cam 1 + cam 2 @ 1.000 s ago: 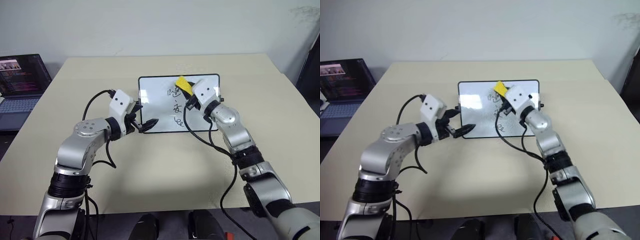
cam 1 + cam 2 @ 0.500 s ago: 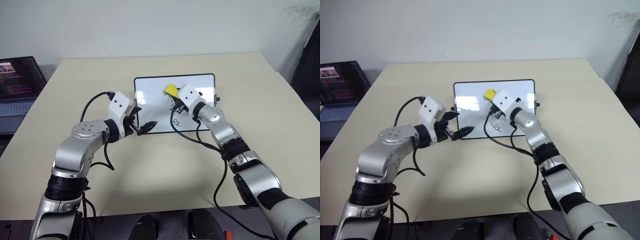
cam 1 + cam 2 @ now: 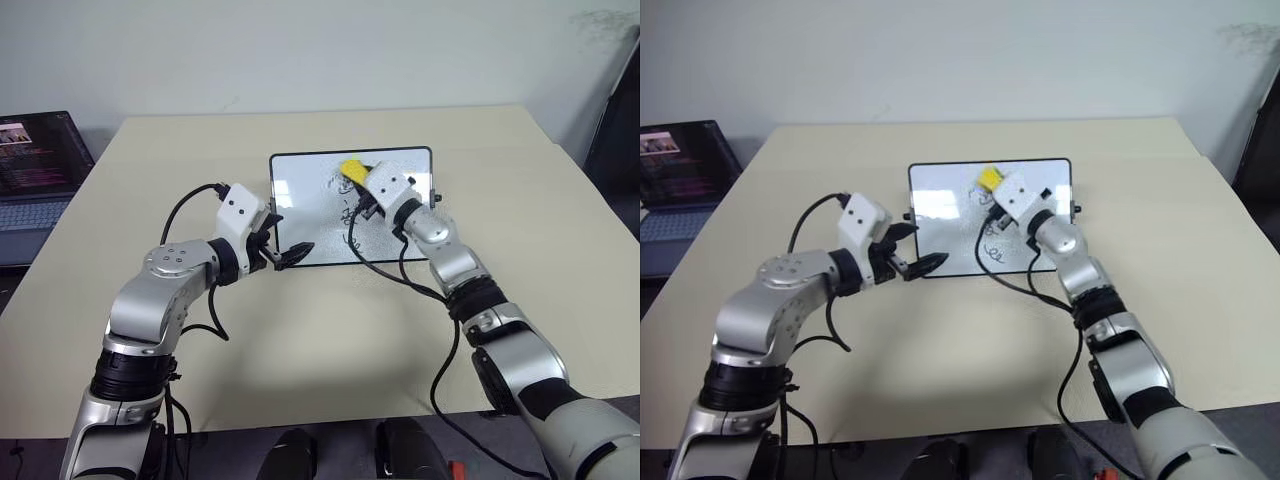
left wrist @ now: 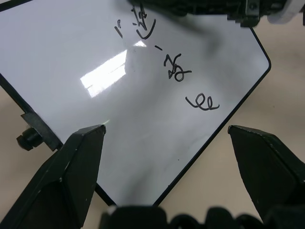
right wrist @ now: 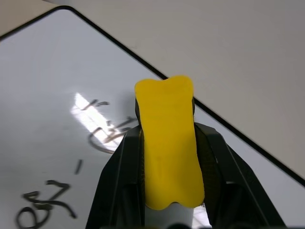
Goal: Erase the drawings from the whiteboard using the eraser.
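The whiteboard lies flat at the far middle of the table, black-framed. The drawings, thin black scribbles, run in a loose column down its middle. A yellow eraser rests over the topmost scribble near the board's far edge, and my right gripper is shut on it. The right wrist view shows the eraser pinched between both black fingers. Open wide at the board's near left corner, my left gripper has that corner between its fingers.
The beige table has bare room around the board on all sides. An open laptop sits off the table's left side. Black cables hang from the right wrist across the board's near edge. A dark object stands at the far right.
The right gripper carried the eraser left across the top scribble, then back to the right. The left gripper held still at the board's corner. The camera shifted slightly.
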Tool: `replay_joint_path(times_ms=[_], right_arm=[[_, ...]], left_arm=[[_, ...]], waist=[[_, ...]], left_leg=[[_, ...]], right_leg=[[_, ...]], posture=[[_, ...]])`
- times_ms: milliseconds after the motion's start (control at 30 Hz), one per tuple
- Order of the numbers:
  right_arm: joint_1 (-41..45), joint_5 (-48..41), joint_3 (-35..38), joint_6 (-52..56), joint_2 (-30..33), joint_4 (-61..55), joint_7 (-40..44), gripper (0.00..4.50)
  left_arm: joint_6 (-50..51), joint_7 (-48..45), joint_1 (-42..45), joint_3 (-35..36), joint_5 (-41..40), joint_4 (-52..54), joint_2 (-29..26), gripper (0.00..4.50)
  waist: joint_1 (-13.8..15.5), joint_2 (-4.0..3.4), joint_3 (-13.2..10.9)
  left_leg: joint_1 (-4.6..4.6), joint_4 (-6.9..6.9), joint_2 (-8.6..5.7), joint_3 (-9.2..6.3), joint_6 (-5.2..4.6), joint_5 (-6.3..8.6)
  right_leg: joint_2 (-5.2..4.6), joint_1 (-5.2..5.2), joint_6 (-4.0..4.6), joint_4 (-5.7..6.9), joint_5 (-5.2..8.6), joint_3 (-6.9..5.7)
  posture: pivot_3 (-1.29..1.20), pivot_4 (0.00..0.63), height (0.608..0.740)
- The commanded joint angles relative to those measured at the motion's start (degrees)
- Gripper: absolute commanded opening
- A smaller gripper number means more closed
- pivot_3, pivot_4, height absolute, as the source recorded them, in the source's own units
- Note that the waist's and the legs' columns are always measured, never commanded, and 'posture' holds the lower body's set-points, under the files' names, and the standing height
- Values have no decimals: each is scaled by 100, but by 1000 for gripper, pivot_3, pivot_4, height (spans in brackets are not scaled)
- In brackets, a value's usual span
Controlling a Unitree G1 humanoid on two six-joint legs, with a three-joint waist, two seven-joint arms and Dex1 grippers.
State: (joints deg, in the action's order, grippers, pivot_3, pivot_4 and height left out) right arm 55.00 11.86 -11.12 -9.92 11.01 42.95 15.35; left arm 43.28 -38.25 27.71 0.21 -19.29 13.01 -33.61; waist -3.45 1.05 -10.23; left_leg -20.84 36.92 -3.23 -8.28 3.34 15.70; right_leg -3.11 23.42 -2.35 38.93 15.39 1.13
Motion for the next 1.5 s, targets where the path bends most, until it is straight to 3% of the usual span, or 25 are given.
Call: replay_joint_path(times_ms=[33,367,700,867,1067,1500], right_arm=[[39,117,-88,228,-21,60,87,1120],[-415,344,-665,812,1,-412,1046,1120],[60,154,-89,-84,1,-609,150,1119],[384,297,-66,-110,-13,-27,-107,1119],[372,498,-355,97,-88,789,123,1116],[-48,676,-731,120,-51,717,652,1111]], left_arm=[[-82,-10,48,69,-66,151,-7,4500],[-73,-23,46,66,-77,158,-8,4500],[-93,-52,46,59,-79,144,-19,4500],[-98,-37,51,51,-74,147,2,4500],[-73,-3,24,56,-86,209,22,4500],[-64,25,-7,82,-123,245,19,4500]], waist=[[-2,0,0],[-5,1,2],[12,2,1],[2,2,1],[-2,4,2],[-8,7,6]], left_leg=[[0,0,2,4,0,0],[19,5,6,12,-16,8],[3,6,5,4,0,-2],[-1,-4,9,19,6,-4],[1,-2,7,24,5,-4],[49,4,10,34,-14,4]], right_leg=[[0,0,0,0,0,0],[5,-13,2,8,-3,5],[5,-1,6,5,-11,-1],[3,10,6,-2,-11,5],[3,8,6,-1,-11,9],[19,-29,15,8,-22,17]], posture=[[0,150,740],[0,150,740],[0,150,740],[0,150,740],[0,150,740],[0,150,740]])
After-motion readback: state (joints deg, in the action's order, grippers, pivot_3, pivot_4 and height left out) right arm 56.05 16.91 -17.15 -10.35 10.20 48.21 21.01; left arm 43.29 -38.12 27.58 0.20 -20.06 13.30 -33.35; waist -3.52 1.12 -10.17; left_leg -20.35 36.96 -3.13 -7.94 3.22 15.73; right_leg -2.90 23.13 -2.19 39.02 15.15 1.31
